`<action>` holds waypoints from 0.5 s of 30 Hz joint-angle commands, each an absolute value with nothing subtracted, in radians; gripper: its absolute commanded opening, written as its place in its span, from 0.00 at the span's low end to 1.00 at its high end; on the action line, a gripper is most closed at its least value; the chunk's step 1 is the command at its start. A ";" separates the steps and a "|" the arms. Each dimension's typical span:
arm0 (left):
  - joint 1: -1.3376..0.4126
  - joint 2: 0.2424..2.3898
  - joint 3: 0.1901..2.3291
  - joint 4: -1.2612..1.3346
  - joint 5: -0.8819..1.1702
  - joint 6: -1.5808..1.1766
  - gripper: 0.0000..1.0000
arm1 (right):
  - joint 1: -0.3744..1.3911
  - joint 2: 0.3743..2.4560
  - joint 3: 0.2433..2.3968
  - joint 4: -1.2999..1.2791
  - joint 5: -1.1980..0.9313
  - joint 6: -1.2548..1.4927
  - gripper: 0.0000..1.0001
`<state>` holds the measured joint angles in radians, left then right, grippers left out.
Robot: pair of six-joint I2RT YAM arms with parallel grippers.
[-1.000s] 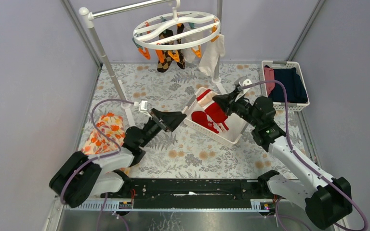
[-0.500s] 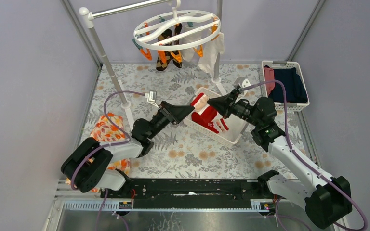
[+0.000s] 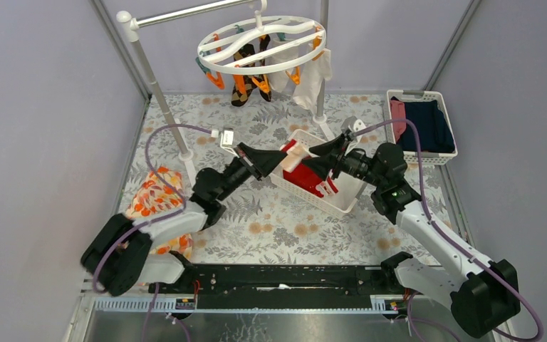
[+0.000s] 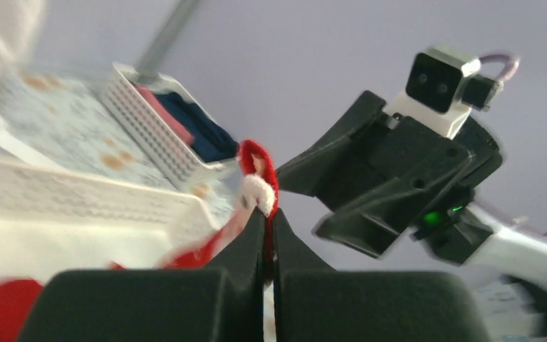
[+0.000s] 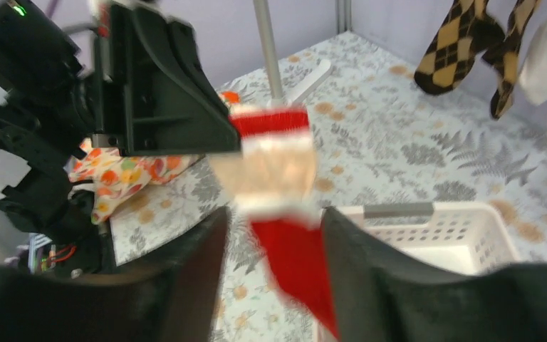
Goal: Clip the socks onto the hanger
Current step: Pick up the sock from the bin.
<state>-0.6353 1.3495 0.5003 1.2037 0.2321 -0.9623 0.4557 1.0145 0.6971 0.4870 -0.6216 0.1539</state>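
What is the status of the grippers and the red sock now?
Left gripper shut on red sock, held over white basket. Right gripper open, straddling it. Not yet clipped to hanger.

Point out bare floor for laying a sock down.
Free: the mat strip between white basket and black rail; the back-left mat between rack pole and hanger. Crowded: over the basket, where left gripper and right gripper meet at the red sock.

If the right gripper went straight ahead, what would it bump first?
Probably the red sock: it dangles ahead of the open right gripper. The left gripper holding it is behind, though depth is unclear.
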 commanded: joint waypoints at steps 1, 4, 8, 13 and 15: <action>-0.640 1.122 0.568 0.842 0.255 -0.439 0.00 | 0.461 0.955 0.752 0.362 -0.626 0.045 0.70; -0.639 0.990 0.617 0.571 0.355 -0.125 0.00 | 0.461 0.935 0.766 0.339 -0.652 0.021 0.89; -0.641 0.926 0.713 0.310 0.537 0.128 0.00 | 0.462 0.990 0.812 0.367 -0.792 0.055 0.99; -0.647 0.982 0.913 -0.051 0.663 0.341 0.00 | 0.462 1.019 0.865 0.394 -0.907 0.088 1.00; -0.659 0.982 0.949 -0.124 0.656 0.401 0.00 | 0.462 1.026 0.879 0.365 -0.923 0.064 1.00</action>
<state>-0.6422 0.9691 0.8791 0.2020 0.5720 0.1577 0.4564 1.0176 0.8062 0.3660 -0.8169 0.0734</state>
